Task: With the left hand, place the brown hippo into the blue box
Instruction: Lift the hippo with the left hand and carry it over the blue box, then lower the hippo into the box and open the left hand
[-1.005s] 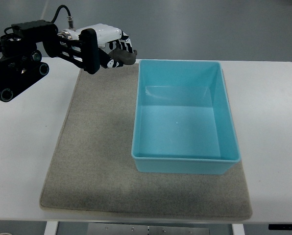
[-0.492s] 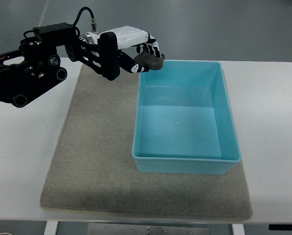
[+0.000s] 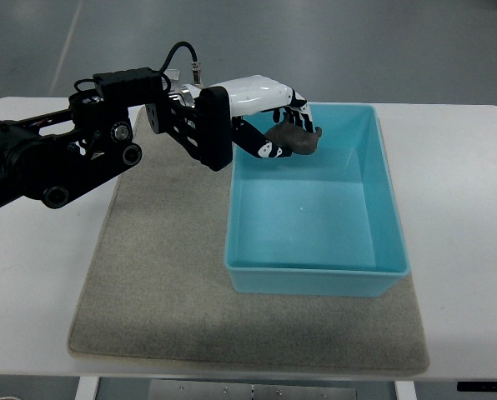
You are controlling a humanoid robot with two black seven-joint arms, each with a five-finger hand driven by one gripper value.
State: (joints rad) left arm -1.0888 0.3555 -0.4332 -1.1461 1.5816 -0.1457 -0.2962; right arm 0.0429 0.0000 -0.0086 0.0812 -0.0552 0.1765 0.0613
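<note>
The left hand (image 3: 275, 125) has its fingers curled around the brown hippo (image 3: 294, 139), which shows as a dark brown shape poking out beneath the white knuckles. Hand and toy hang above the far left corner of the blue box (image 3: 382, 187), inside its rim as seen from above (how high above the floor of the box cannot be told from this steep view). The box is empty and sits on the grey mat (image 3: 161, 275), which lies on the white table (image 3: 461, 200). The right arm is not in view.

The step in hand looks like the carry into the box. To do it well, the hand would best carry a little further toward the middle of the box, away from the near wall, and come lower before the fingers loosen, so the toy drops flat instead of bouncing off the rim. The fingers should open evenly and the hand lift straight up, clear of the wall.
</note>
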